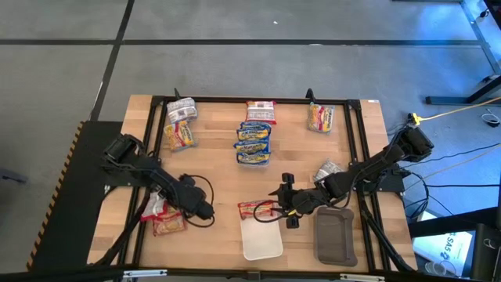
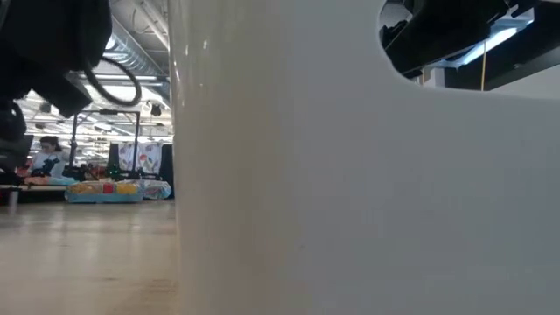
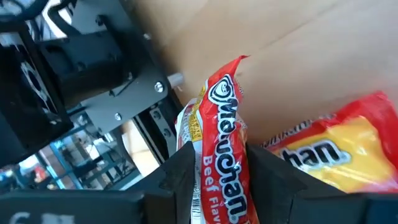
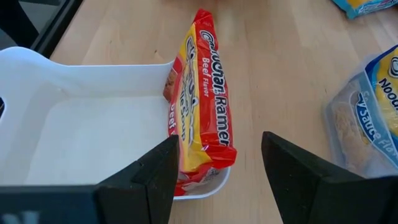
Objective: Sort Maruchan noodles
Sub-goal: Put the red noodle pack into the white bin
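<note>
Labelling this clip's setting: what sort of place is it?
Probably a large open industrial lab or workshop: exposed ceiling ducts, grey concrete floor, and a black-framed wooden table.

arms (image 1: 149, 176): dark, jointed | cables: black loops | pincer fingers (image 4: 149, 177): dark, blocky

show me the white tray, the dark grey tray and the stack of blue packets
white tray (image 1: 262, 243): high view, bare floor of the tray.
dark grey tray (image 1: 336, 235): high view, its middle.
stack of blue packets (image 1: 254, 143): high view, middle packet.
</note>
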Controlling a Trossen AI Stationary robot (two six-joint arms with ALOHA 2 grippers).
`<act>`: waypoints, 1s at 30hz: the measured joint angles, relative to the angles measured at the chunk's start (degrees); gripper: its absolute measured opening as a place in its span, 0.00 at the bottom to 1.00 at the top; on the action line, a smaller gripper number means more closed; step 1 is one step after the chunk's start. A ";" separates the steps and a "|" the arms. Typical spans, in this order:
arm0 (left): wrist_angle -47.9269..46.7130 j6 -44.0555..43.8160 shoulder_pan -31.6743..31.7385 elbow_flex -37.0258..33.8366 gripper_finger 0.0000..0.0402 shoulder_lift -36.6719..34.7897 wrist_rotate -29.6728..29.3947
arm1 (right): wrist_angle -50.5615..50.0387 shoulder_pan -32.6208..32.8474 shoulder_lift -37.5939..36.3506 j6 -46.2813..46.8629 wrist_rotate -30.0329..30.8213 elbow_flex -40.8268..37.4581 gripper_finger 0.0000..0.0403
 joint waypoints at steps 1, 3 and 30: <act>-0.48 0.68 -0.03 0.69 0.31 0.00 -0.33 | -0.02 -0.01 0.00 0.01 -0.02 0.00 0.51; -1.36 1.61 -0.03 2.04 0.30 -0.12 -1.29 | -0.11 -0.01 0.00 0.02 -0.02 0.00 0.51; 25.25 19.11 -14.44 11.04 0.30 -24.82 -48.94 | -21.30 -0.01 -22.98 8.56 -7.16 -0.04 0.51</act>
